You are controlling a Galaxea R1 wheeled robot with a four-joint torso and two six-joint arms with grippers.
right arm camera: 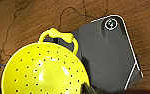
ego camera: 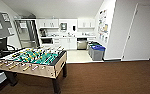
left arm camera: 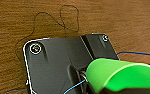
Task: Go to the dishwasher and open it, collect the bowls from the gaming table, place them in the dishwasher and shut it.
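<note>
The dishwasher [ego camera: 82, 44] shows its steel front under the white kitchen counter at the far end of the room; from here I cannot tell how its door stands. In the left wrist view a bright green bowl [left arm camera: 121, 75] hangs above the brown floor with my left gripper [left arm camera: 101, 87] shut on it. A yellow perforated bowl [right arm camera: 43, 72] with a loop handle sits in my right gripper [right arm camera: 91, 88], also over the floor. The gaming table is in view close at the left.
A foosball table [ego camera: 53, 71] with a green pitch stands close at the left. Grey bins with blue lids [ego camera: 97, 52] line the right wall before the kitchen. A white door [ego camera: 143, 32] is on the right. Brown carpet [ego camera: 103, 77] runs ahead to pale kitchen tiles.
</note>
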